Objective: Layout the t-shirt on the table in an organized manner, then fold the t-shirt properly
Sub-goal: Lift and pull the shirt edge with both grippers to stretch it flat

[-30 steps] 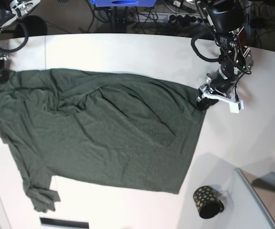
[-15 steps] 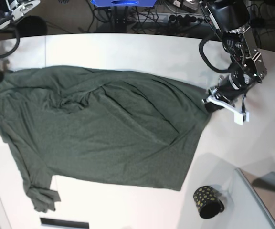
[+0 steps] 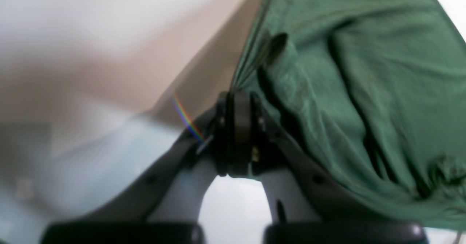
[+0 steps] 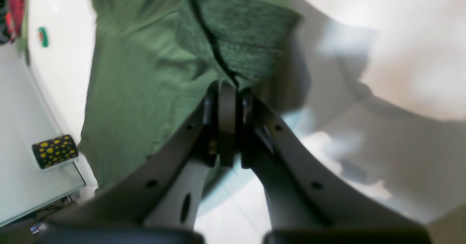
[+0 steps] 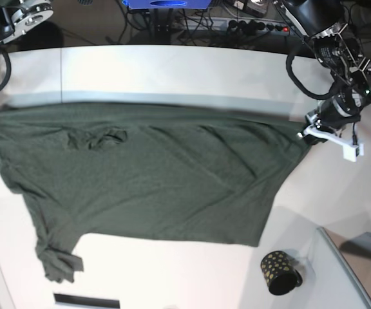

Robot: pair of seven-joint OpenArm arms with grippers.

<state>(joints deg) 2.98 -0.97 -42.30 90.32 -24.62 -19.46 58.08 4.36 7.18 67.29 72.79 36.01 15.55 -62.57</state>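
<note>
Left gripper (image 5: 306,132): jaws pressed together on one corner of the t-shirt (image 5: 140,174); in its own wrist view (image 3: 235,102) the green fabric runs straight into the closed tips and fans out ahead and to the right of them.

Right gripper (image 4: 226,87): likewise clamped on cloth, with a doubled edge of the shirt entering the tips from just ahead. In the base view this gripper sits at the very frame edge and is largely cut off, so the grip there can be read only from the wrist picture.

T-shirt: dark green, strung between the two grippers along its upper edge, which looks pulled into a nearly straight line. The pale shadow band just beyond that edge suggests the held side is raised slightly off the table (image 5: 172,71) (a judgement; the height itself cannot be made out). The body hangs away from both grippers and lies on the tabletop, with a small bunch of wrinkles nearer the right gripper and a crumpled sleeve at the far lower corner on that side.

Purpose of hold: opposite corners gripped and drawn apart, probably to tension the fabric flat before laying it out. Folding not yet begun.

Also present: black cup with gold dots (image 5: 279,271), well below the left gripper, apart from the shirt hem.
</note>
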